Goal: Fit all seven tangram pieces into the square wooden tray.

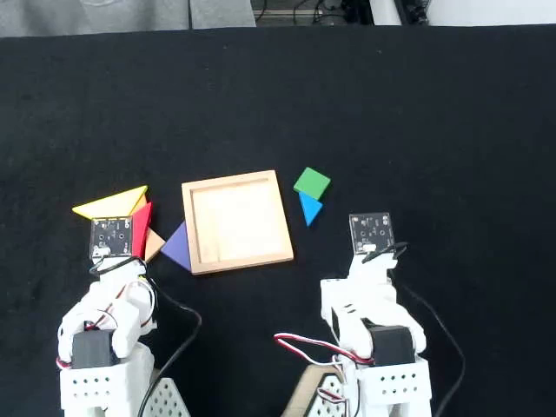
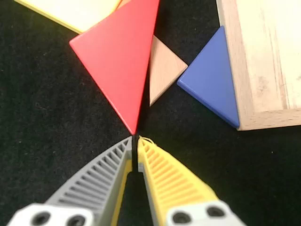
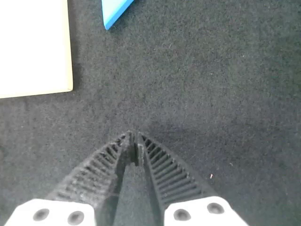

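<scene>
1. A yellow triangle (image 1: 109, 205) and a red triangle (image 2: 122, 61) lie left of mid-table (image 1: 434, 104). The left gripper (image 2: 137, 141), fingers together, sits at the red tip.
2. A wood-coloured triangle (image 2: 162, 70) comes next, then a blue triangle (image 2: 211, 84) against the tray's left rim.
3. The tray (image 1: 243, 258) sits mid-table.
4. A green square (image 1: 312, 183) and a light-blue triangle (image 1: 309, 208) lie just right of it.
5. The right gripper (image 3: 134, 139), fingers together, hangs over bare table.

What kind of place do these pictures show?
Probably a robotics lab bench: a left arm and a right arm fixed side by side at a table under black cloth, a tray laid before them, cables at the far edge.
</scene>
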